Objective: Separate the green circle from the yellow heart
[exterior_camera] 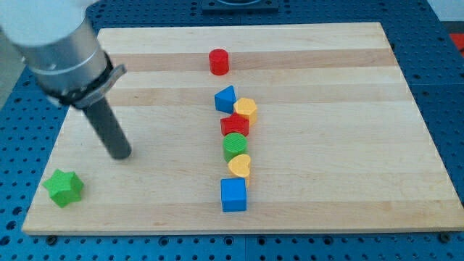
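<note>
The green circle (235, 146) sits near the board's middle, touching the yellow heart (240, 166) just below it. A red star (235, 125) touches the green circle from above. My tip (122, 154) is on the board at the view's left, far from both blocks and well to the left of the green circle.
A blue triangle (225, 98) and a yellow hexagon (246, 109) lie above the red star. A blue cube (233, 194) lies below the yellow heart. A red cylinder (219, 61) stands near the top. A green star (64, 187) is at the bottom left corner of the wooden board (348, 145).
</note>
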Robot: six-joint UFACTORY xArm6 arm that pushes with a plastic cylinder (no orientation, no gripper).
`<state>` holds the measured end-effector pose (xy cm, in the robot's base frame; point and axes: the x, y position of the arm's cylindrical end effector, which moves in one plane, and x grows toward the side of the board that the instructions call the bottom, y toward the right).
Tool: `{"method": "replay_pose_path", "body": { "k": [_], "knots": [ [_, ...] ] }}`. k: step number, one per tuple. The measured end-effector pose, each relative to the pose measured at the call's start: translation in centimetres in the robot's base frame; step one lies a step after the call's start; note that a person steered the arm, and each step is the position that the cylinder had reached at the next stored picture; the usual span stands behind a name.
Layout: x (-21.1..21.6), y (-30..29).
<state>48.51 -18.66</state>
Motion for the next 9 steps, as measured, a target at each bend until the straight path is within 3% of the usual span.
{"method": "replay_pose_path", "body": {
  "k": [2, 5, 6, 7, 8, 9],
  "knots": [
    [-10.5, 3.9],
    [-12.9, 22.4],
    [-10.9, 29.5],
    [-5.1, 33.1],
    [-1.0, 32.0],
    [-0.9, 29.6]
  ]
}}
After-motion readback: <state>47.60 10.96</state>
